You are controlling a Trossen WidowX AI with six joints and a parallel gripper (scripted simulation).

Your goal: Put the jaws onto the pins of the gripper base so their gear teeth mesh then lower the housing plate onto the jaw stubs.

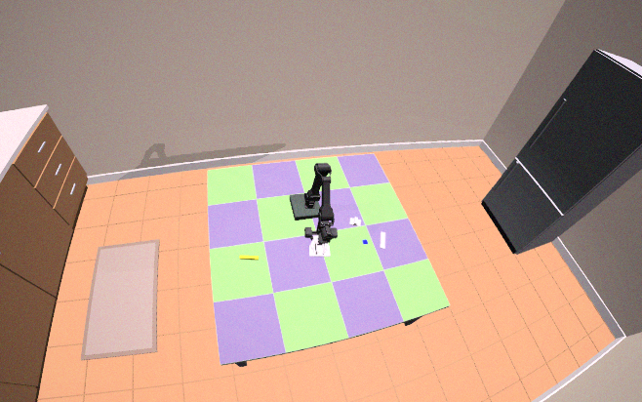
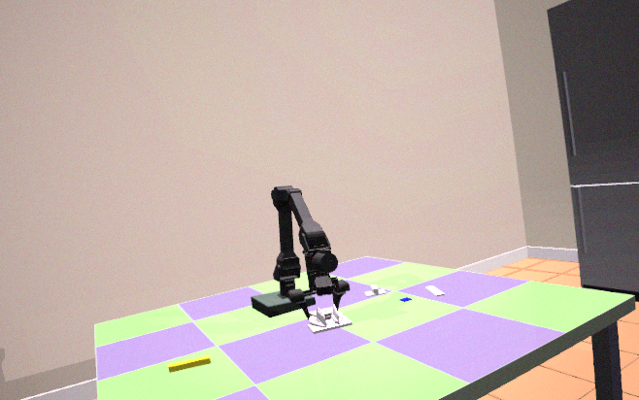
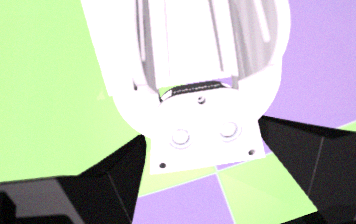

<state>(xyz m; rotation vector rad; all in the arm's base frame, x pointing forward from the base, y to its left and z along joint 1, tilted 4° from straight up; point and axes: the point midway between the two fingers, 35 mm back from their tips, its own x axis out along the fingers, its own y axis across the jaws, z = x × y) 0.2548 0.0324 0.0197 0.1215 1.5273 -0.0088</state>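
The white gripper assembly (image 1: 320, 253) (image 2: 335, 326) (image 3: 267, 87) lies on the checkered counter (image 1: 307, 312) (image 2: 418, 330) (image 3: 45, 100), below the spread end effector (image 1: 319, 241) (image 2: 322, 314) (image 3: 200, 130). Its pale front plate (image 3: 205, 155) shows two round raised bosses, small dark corner holes and a small round detail near a dark ridged strip (image 3: 197, 89). Upright walls rise behind. Whether the gear teeth mesh is unclear.
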